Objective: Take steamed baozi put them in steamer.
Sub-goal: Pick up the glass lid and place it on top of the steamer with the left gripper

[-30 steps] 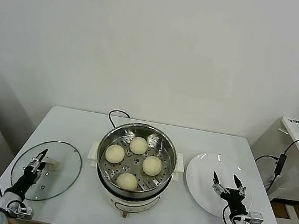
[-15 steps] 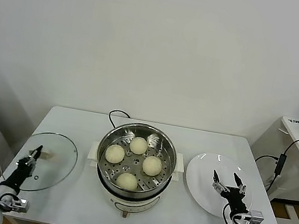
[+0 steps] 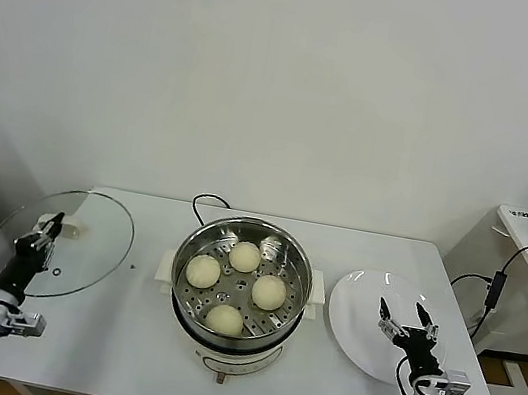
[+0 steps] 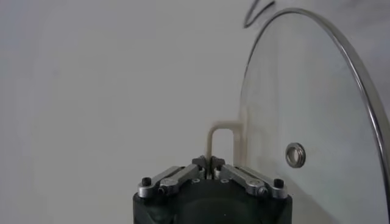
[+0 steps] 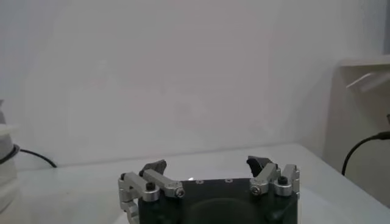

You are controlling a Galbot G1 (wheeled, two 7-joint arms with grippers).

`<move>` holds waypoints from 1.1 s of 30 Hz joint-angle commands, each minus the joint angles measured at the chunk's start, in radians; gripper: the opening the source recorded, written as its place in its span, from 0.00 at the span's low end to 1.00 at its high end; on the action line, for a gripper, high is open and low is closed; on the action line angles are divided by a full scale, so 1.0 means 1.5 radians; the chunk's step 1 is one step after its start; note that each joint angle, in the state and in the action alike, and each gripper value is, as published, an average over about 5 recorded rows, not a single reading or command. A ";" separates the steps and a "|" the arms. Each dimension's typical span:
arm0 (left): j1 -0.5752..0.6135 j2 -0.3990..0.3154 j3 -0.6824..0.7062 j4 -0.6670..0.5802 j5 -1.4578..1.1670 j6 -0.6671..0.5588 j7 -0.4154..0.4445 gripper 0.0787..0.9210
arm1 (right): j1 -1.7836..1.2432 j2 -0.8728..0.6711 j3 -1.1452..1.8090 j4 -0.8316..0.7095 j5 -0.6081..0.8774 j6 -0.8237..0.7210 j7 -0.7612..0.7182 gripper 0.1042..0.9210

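four baozi already sit in the steamer, which lies to the right of the left pincer, clamped on the tilted lid handle. right pincer hangs wide over the plate.

4 baozi in open steamer

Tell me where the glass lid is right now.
In the head view the glass lid is raised and tilted over the table's left edge, left of the steamer, its handle pinched by the left claw.
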 commanded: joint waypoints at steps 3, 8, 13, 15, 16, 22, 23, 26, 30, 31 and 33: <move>-0.002 0.059 0.136 -0.229 0.003 0.276 0.136 0.03 | 0.009 -0.007 -0.002 0.000 0.003 -0.002 0.000 0.88; -0.029 0.070 0.232 -0.271 0.046 0.392 0.174 0.03 | 0.012 -0.012 -0.002 -0.002 0.003 -0.003 0.000 0.88; -0.056 0.062 0.298 -0.277 0.090 0.438 0.185 0.03 | 0.014 -0.012 -0.005 -0.005 0.002 -0.004 0.000 0.88; -0.069 0.051 0.320 -0.271 0.105 0.440 0.188 0.03 | 0.015 -0.014 -0.005 -0.006 0.002 -0.005 0.000 0.88; -0.075 0.044 0.330 -0.269 0.111 0.441 0.189 0.03 | 0.016 -0.015 -0.004 -0.006 0.002 -0.005 0.000 0.88; -0.115 0.010 0.397 -0.265 0.153 0.460 0.212 0.03 | 0.017 -0.015 -0.004 -0.010 0.000 -0.007 0.001 0.88; -0.121 0.005 0.408 -0.263 0.160 0.464 0.215 0.03 | 0.018 -0.015 -0.005 -0.011 0.000 -0.007 0.001 0.88; -0.139 -0.014 0.447 -0.253 0.180 0.480 0.223 0.03 | 0.020 -0.013 -0.005 -0.017 -0.002 -0.005 0.000 0.88; -0.157 -0.044 0.490 -0.233 0.201 0.498 0.226 0.03 | 0.024 -0.012 -0.005 -0.023 -0.003 -0.005 0.000 0.88; -0.161 -0.050 0.497 -0.228 0.207 0.498 0.226 0.03 | 0.025 -0.013 -0.005 -0.023 -0.003 -0.005 0.000 0.88; -0.169 -0.063 0.510 -0.221 0.218 0.499 0.227 0.03 | 0.026 -0.013 -0.005 -0.024 -0.003 -0.005 0.000 0.88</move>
